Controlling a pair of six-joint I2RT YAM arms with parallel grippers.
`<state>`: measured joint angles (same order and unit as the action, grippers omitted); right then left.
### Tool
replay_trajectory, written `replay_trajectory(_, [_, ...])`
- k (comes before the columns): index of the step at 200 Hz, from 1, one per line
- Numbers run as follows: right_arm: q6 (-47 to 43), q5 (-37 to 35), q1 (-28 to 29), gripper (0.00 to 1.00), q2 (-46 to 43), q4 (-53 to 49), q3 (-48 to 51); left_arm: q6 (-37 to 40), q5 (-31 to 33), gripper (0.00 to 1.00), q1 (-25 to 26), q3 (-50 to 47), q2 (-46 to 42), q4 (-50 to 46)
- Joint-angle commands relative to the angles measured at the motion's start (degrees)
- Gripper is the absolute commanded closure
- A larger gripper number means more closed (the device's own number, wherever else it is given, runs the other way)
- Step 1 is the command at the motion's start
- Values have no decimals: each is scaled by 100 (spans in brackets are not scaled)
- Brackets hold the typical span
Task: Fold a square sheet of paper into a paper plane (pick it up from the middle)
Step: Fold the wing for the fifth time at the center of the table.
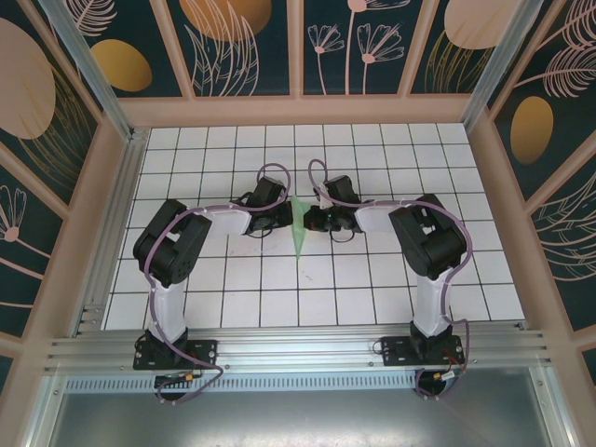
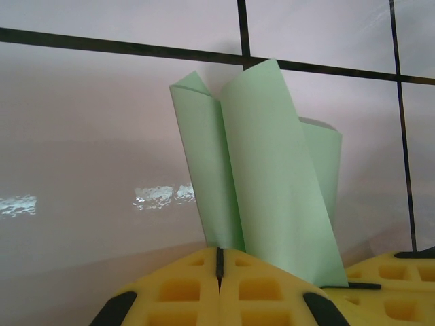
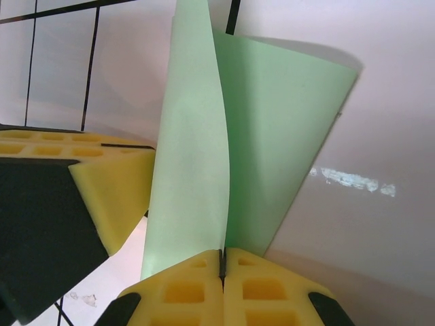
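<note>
The paper plane (image 1: 299,230) is a slim pale mint-green folded dart standing on edge between the two grippers, its point toward the near side. My left gripper (image 1: 280,216) is shut on its left side. My right gripper (image 1: 316,220) is shut on its right side. In the left wrist view the yellow fingertips (image 2: 204,268) meet, and the folded paper (image 2: 272,176) rises from the left gripper (image 2: 219,252) in several layers. In the right wrist view the paper (image 3: 197,149) comes out of the closed right gripper (image 3: 222,255), with the left gripper's yellow finger (image 3: 109,187) beside it.
The white grid-tiled table (image 1: 233,298) is enclosed on three sides by dark floral panels in beige frames (image 1: 298,110). An aluminium rail (image 1: 298,349) carries both arm bases at the near edge. Both arms bend inward toward the table's middle.
</note>
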<state>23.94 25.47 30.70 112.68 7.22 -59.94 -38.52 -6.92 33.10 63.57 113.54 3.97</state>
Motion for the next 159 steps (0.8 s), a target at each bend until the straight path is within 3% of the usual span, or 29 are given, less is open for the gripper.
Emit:
replay_trajectory(1, [-161,-95,-41,99,145,-122,-194,150,-110,100,-6,-9,116,-300])
replay_trajectory(71, [-180,-226,-46,99,201,-231,-214,210,-66,100,-11,22,50,-359])
replay_trajectory(114, [-180,-327,-46,100,300,-405,-185,-147,1,97,-12,-61,-594,-244])
replay_trajectory(159, [-180,-429,-42,100,426,-600,-288,-734,-995,88,11,-1118,-1388,932])
